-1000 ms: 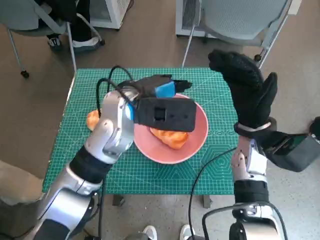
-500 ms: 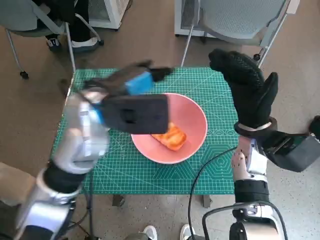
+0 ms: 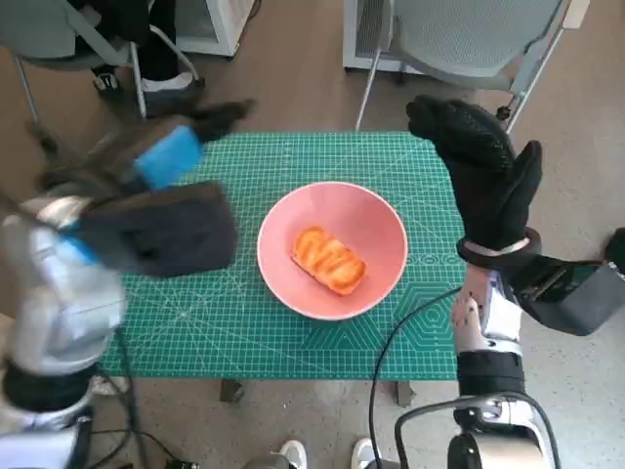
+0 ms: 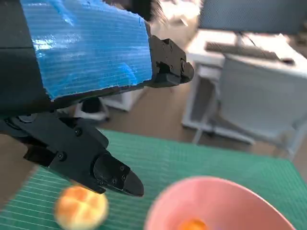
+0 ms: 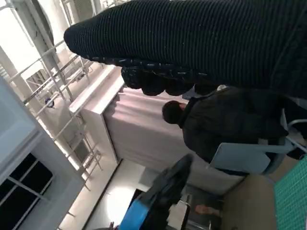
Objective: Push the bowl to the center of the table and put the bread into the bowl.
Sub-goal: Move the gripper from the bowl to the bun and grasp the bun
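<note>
The pink bowl [image 3: 376, 220] stands near the middle of the green mat [image 3: 283, 337]. An orange bread piece [image 3: 329, 260] lies inside it. My left hand [image 3: 168, 156], blurred, hangs above the mat's far left corner, away from the bowl, and holds nothing. In the left wrist view its blue-taped back [image 4: 86, 48] and black fingers [image 4: 112, 172] are spread above the mat, with the bowl's rim [image 4: 211, 189] close by. My gloved right hand [image 3: 483, 176] is raised upright over the table's right edge, fingers extended and empty.
A round bun [image 4: 80, 209] lies on the mat left of the bowl; my left hand hides it in the head view. Grey chairs [image 3: 459, 39] stand behind the table. A person's feet [image 3: 166, 88] show at the far left, and a seated person [image 5: 225, 124] appears in the right wrist view.
My left arm has swung from over the bowl out to the left, uncovering the bowl with the bread in it. The right hand has stayed put.
</note>
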Motion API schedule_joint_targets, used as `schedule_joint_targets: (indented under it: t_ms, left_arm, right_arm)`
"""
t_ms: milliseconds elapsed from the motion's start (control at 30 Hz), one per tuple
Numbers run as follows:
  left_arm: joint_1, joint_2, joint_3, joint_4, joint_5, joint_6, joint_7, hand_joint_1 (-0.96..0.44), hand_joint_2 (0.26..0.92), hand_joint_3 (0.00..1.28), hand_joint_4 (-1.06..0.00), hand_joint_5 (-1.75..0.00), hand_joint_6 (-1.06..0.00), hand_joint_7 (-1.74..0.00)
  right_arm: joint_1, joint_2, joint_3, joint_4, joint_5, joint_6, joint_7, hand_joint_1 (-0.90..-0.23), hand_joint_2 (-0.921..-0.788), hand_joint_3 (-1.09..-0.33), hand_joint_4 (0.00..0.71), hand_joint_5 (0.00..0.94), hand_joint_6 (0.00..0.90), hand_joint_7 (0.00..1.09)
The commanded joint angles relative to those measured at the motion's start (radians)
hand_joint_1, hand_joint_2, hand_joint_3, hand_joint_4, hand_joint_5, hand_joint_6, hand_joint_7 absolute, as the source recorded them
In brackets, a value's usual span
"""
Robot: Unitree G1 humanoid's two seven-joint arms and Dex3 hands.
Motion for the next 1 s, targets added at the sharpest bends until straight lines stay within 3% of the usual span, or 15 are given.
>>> schedule_joint_targets:
  t_ms: [33, 333, 567, 833, 1000]
  left_arm:
    - [0.056, 0.030, 0.047, -0.059, -0.009, 0.003, 0.020, -0.27, 0.753, 0.02, 0.00, 0.00, -0.21, -0.01]
    - [0.112, 0.032, 0.039, -0.086, 0.025, 0.009, 0.060, -0.27, 0.731, 0.01, 0.00, 0.00, -0.17, 0.00]
    - [0.098, 0.024, -0.019, -0.007, 0.048, 0.001, 0.078, -0.23, 0.718, 0.00, 0.00, 0.00, -0.13, 0.00]
    - [0.018, 0.011, -0.108, 0.281, 0.062, -0.048, 0.109, -0.21, 0.695, 0.00, 0.00, 0.00, -0.11, 0.00]
    - [-0.049, 0.002, -0.169, 0.459, 0.078, -0.079, 0.118, -0.33, 0.670, 0.00, 0.00, 0.00, -0.05, 0.00]
  right_arm:
    - [0.002, 0.009, 0.003, 0.023, 0.005, 0.004, 0.007, -0.697, -0.921, -0.874, 0.120, 0.001, 0.040, 0.39]
    - [-0.008, 0.010, 0.002, 0.037, 0.011, 0.003, 0.017, -0.693, -0.921, -0.879, 0.114, 0.000, 0.038, 0.39]
    - [-0.017, 0.012, -0.001, 0.050, 0.015, 0.004, 0.028, -0.684, -0.921, -0.880, 0.114, 0.001, 0.038, 0.39]
    - [-0.018, 0.017, 0.001, 0.058, 0.022, 0.000, 0.041, -0.679, -0.921, -0.886, 0.112, 0.000, 0.035, 0.39]
    - [-0.017, 0.013, -0.001, 0.059, 0.027, 0.002, 0.049, -0.679, -0.921, -0.887, 0.111, 0.000, 0.033, 0.39]
